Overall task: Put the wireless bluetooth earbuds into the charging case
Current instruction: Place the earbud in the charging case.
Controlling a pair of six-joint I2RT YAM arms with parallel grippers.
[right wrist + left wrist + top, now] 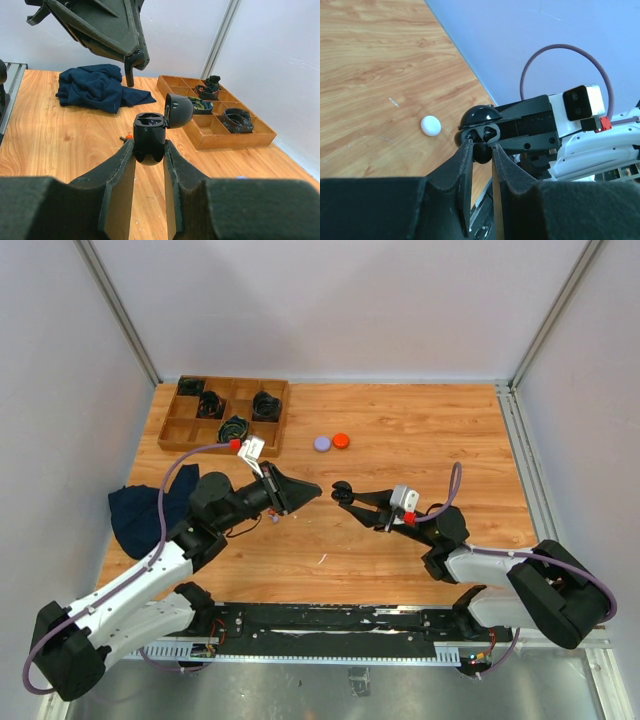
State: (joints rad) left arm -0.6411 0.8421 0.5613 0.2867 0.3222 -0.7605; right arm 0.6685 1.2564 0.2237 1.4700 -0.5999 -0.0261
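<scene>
Mid-air, one open case (149,140), one dark earbud (481,151).

I work over a light wooden table (430,420) with a clear grain and pale panels standing around it. In its far left corner sits a wooden tray (182,430) split into compartments. Nearer to me, at the left edge, a dark blue cloth (135,515) lies crumpled. Right of the tray, a purple disc (321,443) and an orange disc (341,440) lie flat, just beside each other. A white disc (430,125) rests alone on bare wood, a pale fleck near it. A tiny orange bud (128,136) lies on the boards too, too small to make out further.
</scene>
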